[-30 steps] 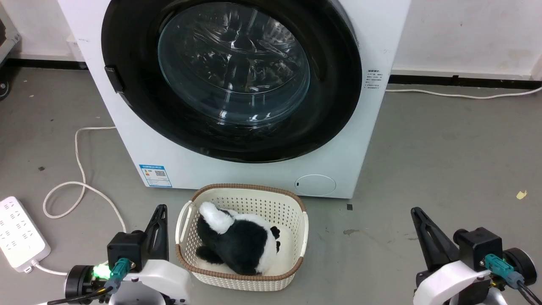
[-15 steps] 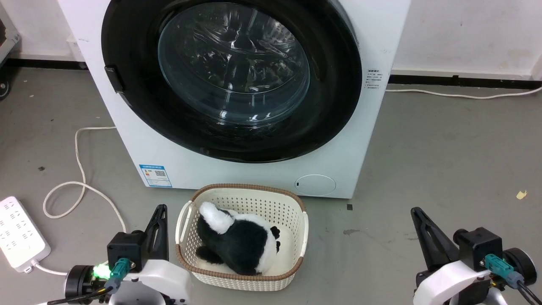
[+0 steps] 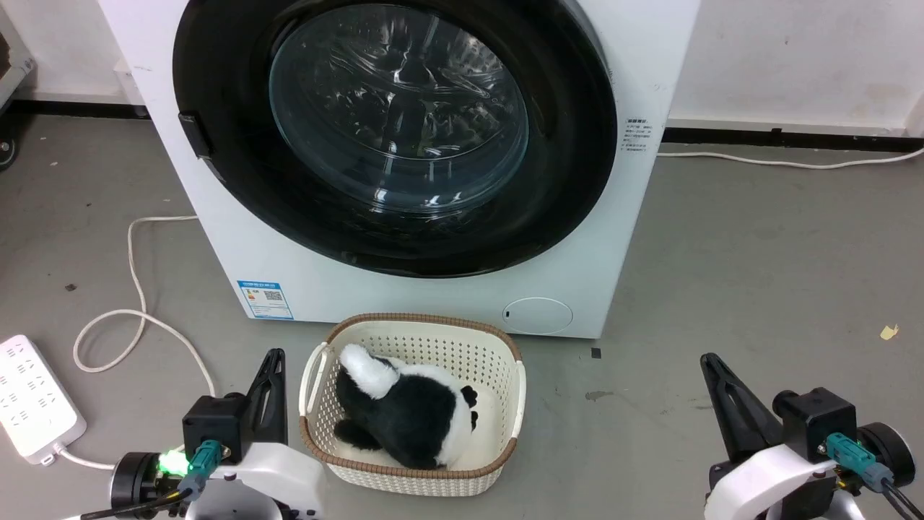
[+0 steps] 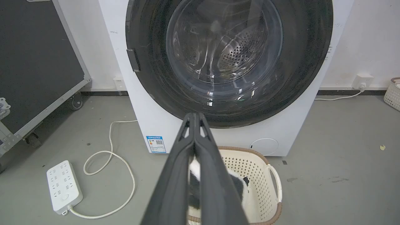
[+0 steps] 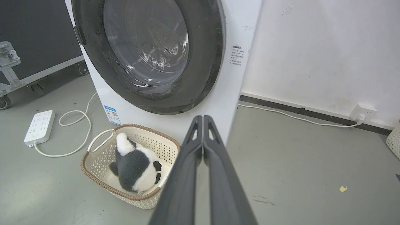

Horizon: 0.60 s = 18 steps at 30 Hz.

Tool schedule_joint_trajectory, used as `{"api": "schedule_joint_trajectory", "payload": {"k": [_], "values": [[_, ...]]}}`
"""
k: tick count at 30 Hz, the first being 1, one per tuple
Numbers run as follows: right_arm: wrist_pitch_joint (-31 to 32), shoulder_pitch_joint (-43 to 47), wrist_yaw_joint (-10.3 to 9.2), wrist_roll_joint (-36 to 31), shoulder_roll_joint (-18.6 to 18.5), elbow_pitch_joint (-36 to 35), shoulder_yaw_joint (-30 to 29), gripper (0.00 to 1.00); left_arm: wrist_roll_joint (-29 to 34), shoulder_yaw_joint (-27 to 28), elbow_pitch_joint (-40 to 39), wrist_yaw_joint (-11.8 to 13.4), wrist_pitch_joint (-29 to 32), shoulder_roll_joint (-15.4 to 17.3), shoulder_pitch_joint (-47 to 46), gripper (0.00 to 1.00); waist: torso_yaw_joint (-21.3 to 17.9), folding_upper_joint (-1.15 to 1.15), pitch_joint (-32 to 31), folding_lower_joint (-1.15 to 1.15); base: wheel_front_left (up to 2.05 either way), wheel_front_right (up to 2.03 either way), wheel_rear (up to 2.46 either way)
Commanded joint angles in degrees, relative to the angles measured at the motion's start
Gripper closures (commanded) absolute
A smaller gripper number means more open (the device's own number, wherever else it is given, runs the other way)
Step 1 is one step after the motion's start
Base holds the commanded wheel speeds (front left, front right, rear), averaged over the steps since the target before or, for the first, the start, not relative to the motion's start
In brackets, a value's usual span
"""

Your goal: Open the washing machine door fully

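Observation:
The washing machine door (image 3: 216, 144) is a big round panel with a glossy black rim and a bulging clear glass centre, lying flush against the white machine front (image 3: 325, 282). A small black latch handle (image 3: 193, 135) sits on its left rim. The door (image 4: 150, 62) and its handle (image 4: 133, 59) show ahead in the left wrist view, and the door (image 5: 206, 47) shows at upper left in the right wrist view. My left gripper (image 3: 273, 355) is shut and empty at lower left, well short of the door. My right gripper (image 3: 709, 359) is shut and empty at lower right.
A cream basket (image 3: 505, 347) holding a black-and-white plush toy (image 3: 411, 415) stands on the floor right before the machine, between my grippers. A white power strip (image 3: 32, 397) and looping cable (image 3: 133, 289) lie at left. A wheeled black case (image 4: 37, 62) stands left of the machine.

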Motion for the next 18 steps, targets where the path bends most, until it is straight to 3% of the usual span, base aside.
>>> {"api": "schedule_joint_trajectory", "payload": {"k": [1, 2, 3, 4, 5, 6, 18], "values": [[0.04, 0.48, -0.06, -0.42, 0.28, -0.19, -0.02, 1.00, 0.52, 0.06, 0.08, -0.25, 0.02, 0.15, 1.01, 1.00, 0.00, 0.00, 0.00, 0.00, 0.00, 0.00, 0.00], [-0.01, 0.00, 0.00, 0.02, 0.00, 0.00, 0.01, 0.00, -0.01, 0.00, -0.01, 0.01, -0.01, 0.00, 0.00, 0.00, 0.00, 0.00, 0.00, 0.00, 0.00, 0.00, 0.00], [-0.02, 0.00, 0.00, 0.06, 0.00, 0.01, 0.02, 0.00, -0.07, -0.01, -0.01, 0.03, -0.03, -0.02, -0.01, 0.00, 0.00, 0.00, 0.00, 0.00, 0.00, 0.00, 0.00], [-0.02, 0.00, 0.00, 0.06, 0.00, 0.01, 0.02, 1.00, -0.09, -0.01, -0.01, 0.07, -0.02, -0.02, -0.01, 1.00, 0.00, 0.00, 0.00, 0.00, 0.00, 0.00, 0.00], [-0.03, 0.00, 0.00, 0.06, -0.01, 0.01, 0.02, 1.00, -0.09, -0.01, -0.01, 0.07, -0.03, -0.02, -0.01, 1.00, 0.00, 0.00, 0.00, 0.00, 0.00, 0.00, 0.00], [-0.07, 0.01, 0.00, 0.11, -0.01, 0.02, 0.02, 0.00, -0.08, -0.02, -0.01, 0.08, -0.07, -0.02, 0.00, 0.00, 0.00, 0.00, 0.01, 0.00, 0.00, 0.00, 0.00], [-1.51, -0.01, -0.01, 0.61, 0.02, -0.07, -0.63, 0.00, -0.10, -0.54, -0.16, 0.31, -1.51, 0.00, 0.31, 0.00, 0.29, 0.00, 0.43, 0.00, 0.00, 0.00, 0.00]]}}
